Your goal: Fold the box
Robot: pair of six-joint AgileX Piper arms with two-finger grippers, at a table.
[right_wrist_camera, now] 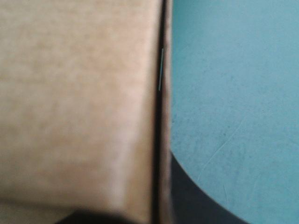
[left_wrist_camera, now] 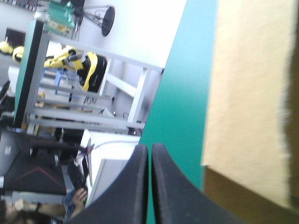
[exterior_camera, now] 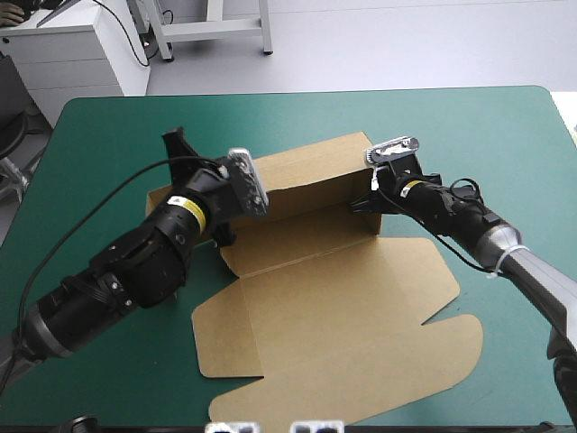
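High view. The brown box lay partly formed on the teal-green bench. Its rear wall stood upright along the box's far side, and its broad lid panel lay flat on the box's near side, with cut flaps along that edge. The left hand was raised over the box's left part, and its arm hid the box's left end. The right hand met the right end of the rear wall, at the box's far right corner. Teal-green cover showed on every side of the box.
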